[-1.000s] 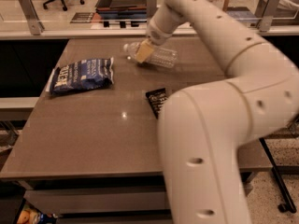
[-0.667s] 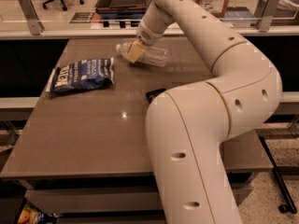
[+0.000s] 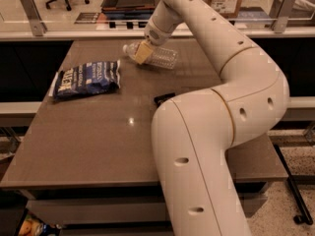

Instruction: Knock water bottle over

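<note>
The water bottle [image 3: 158, 57] is clear ribbed plastic and lies on its side at the far middle of the brown table [image 3: 98, 141], with its white cap end pointing left. My gripper [image 3: 142, 52], with a tan tip, rests against the bottle near its neck end, reaching down from the far side. The arm's large white links cross the right half of the view.
A blue snack bag [image 3: 86, 77] lies flat at the table's left. A dark snack bar [image 3: 164, 99] lies mid-table, mostly hidden behind my arm [image 3: 206, 146]. A counter with glass rails runs behind the table. The table's front edge is near.
My gripper and the lying bottle have shifted a little to the left. The arm's elbow has swung left and covers more of the snack bar.
</note>
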Tool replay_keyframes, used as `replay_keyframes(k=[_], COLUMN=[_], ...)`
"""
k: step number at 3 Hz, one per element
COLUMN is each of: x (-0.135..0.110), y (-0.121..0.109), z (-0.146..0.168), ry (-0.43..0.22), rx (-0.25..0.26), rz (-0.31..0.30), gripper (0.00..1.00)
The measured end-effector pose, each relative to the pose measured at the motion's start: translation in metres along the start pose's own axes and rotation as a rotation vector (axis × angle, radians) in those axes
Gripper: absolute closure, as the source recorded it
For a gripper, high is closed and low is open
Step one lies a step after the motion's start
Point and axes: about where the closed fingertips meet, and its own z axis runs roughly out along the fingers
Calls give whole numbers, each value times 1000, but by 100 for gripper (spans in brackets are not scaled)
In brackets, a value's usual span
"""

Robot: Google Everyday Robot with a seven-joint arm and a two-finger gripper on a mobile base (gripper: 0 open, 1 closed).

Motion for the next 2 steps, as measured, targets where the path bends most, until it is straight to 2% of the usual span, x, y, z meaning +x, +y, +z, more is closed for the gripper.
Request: replay_keyframes(k=[1, 2], x=[-2, 0], y=[0, -6], z=[-4, -7], ry=[0, -103], rx=[0, -5], rz=[0, 10], gripper=[100, 100])
